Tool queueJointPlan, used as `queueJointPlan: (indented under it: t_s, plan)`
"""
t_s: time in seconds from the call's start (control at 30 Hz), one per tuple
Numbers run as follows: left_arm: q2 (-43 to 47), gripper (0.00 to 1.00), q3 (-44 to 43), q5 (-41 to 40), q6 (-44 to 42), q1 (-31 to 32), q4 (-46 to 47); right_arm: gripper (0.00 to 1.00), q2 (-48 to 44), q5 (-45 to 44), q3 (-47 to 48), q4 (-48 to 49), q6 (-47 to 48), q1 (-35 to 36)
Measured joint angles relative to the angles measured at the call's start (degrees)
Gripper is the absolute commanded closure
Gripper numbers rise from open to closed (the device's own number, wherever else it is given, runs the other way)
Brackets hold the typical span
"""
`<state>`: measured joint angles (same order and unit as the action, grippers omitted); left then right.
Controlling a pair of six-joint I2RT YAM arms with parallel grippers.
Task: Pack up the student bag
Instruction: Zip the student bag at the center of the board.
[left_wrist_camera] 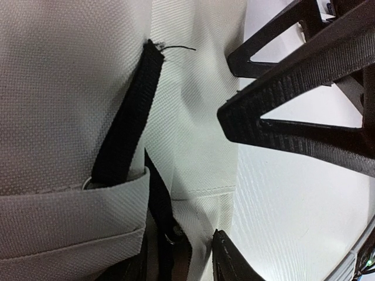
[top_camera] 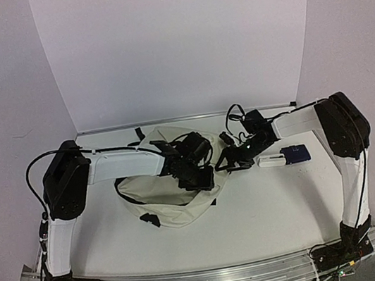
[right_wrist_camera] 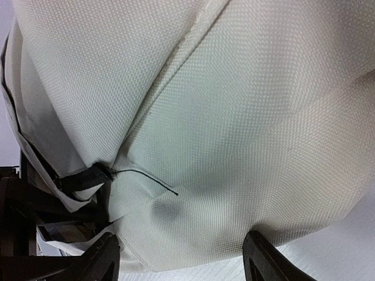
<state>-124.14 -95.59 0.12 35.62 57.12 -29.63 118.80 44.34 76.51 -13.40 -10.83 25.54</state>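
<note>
Overhead view first: a white table (top_camera: 276, 205) under me, a curved pale backdrop (top_camera: 179, 42) rising behind it, lilac-tinted walls closing in at both sides. An aluminium rail (top_camera: 209, 277) runs along the bottom edge of the frame, where my two bases are bolted. The student bag (top_camera: 172, 198) lies slumped centre-left, cream fabric with black straps poking out at its top and lower left. Right of it on the table, a small white block (top_camera: 271, 161) sits against a dark blue item (top_camera: 295, 154). Now the arms. My left arm (top_camera: 120, 167) climbs from the lower left corner, bends at the elbow and runs rightward across the bag's upper part, so my left gripper (top_camera: 194, 170) hangs over the bag's right half. My right arm (top_camera: 299, 123) goes up the right side, folds and reaches leftward, putting my right gripper (top_camera: 230, 160) at the bag's right edge, close beside the left one. Left wrist camera: a black strap (left_wrist_camera: 132, 123) runs down the cream cloth, and it passes with a folded hem between my left fingers (left_wrist_camera: 229, 260) at the bottom of the frame. Whether they are pinching the cloth, I can't tell. Right wrist camera: my fingertips (right_wrist_camera: 263, 257) stand spread wide along the bottom edge, with the bag's fabric bulging above the gap and no cloth clamped between them.
</note>
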Motion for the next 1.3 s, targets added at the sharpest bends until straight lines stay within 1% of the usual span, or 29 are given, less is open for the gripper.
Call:
queueJointPlan:
  t_s: [0.1,0.2,0.33,0.6,0.77,1.03,1.3]
  plan:
    - [-0.1,0.61,-1.1,-1.1,0.1,0.0,-1.0,0.26,0.0,0.2,-0.2,0.5,-0.8,0.0]
    - [-1.0,0.61,-3.8,-1.8,0.1,-0.2,-2.4,0.19,0.0,0.5,-0.5,1.0,-1.1,0.0]
    - [-2.5,0.63,-6.2,-0.8,0.2,-0.6,-3.4,0.18,-0.3,1.2,-1.5,2.1,-1.2,0.0]
    - [-4.6,0.66,-8.0,2.1,0.2,-2.2,-1.9,0.18,-1.8,0.1,-4.9,1.6,-1.3,-0.1]
    - [-4.7,0.69,-8.0,3.0,0.2,-3.0,0.8,0.21,-2.4,-1.0,-5.9,1.3,-1.3,-0.1]
    - [-4.5,0.69,-5.9,2.6,-0.1,-3.1,5.3,0.2,-2.0,0.5,-5.6,1.9,-2.9,-0.1]
    - [-4.5,0.69,-5.6,0.3,0.1,-3.1,6.2,0.23,-1.5,1.6,-4.2,3.9,-4.5,-0.8]
